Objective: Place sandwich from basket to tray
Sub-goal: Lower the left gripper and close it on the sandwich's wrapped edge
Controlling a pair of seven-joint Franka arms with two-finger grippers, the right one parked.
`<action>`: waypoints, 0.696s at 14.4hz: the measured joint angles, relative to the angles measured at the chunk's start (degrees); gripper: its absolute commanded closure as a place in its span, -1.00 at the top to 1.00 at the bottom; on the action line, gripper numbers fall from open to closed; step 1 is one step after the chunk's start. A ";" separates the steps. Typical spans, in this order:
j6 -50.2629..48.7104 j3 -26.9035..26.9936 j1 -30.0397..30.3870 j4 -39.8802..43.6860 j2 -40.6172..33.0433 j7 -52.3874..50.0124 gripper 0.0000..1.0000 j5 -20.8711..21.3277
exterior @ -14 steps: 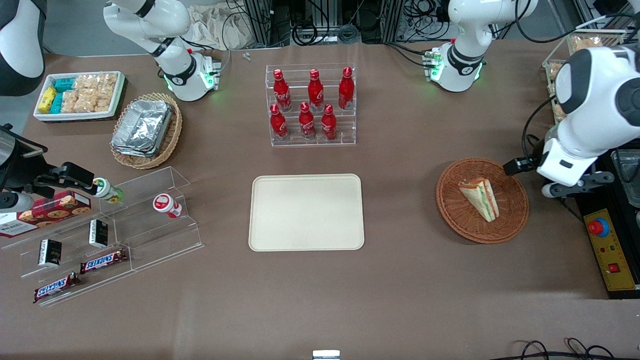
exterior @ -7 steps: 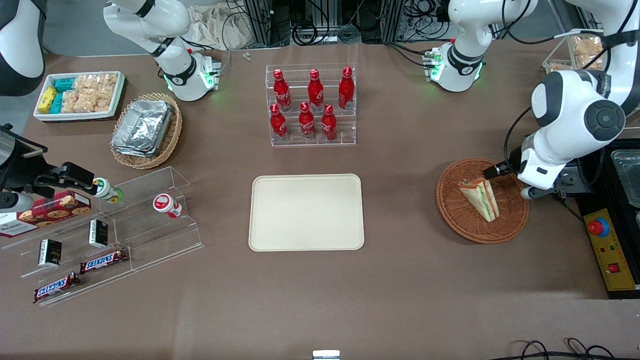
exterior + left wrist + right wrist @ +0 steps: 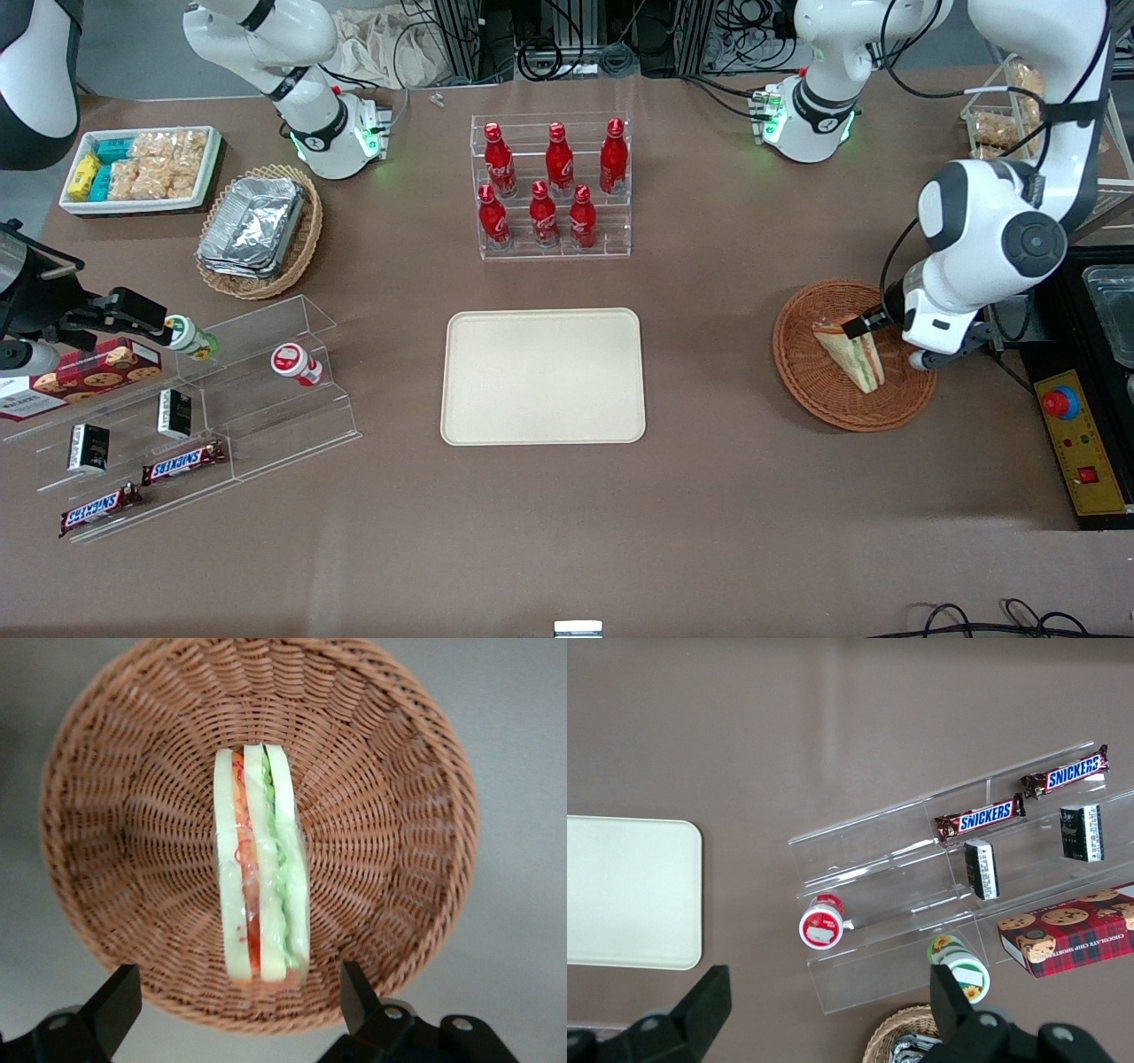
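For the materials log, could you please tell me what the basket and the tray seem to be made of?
The basket, beneath the open gripper, looks like woven wicker, matte reddish-brown: its strands are plainly visible. The tray looks like smooth moulded plastic, matte cream, with rounded corners, though the exact material is uncertain.

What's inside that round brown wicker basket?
Only a wrapped sandwich lies in the basket. The open end effector hovers above it. The weave beneath the sandwich is hidden.
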 measured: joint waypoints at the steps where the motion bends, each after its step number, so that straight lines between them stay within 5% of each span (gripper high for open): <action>1: 2.24 0.00 -0.01 -0.88 0.93 -0.75 1.00 0.00; 3: 6.19 -0.01 -0.02 -2.88 2.10 -1.78 0.95 0.00; 4: 7.12 -0.01 -0.02 -3.50 2.38 -2.04 0.74 -0.01; 8: 8.90 -0.01 -0.02 -3.94 2.83 -3.82 -0.75 -0.07; 9: 8.97 -0.01 -0.02 -3.94 2.86 -4.14 -1.00 -0.07; 10: 8.98 -0.01 -0.02 -3.93 2.85 -4.23 -1.00 -0.07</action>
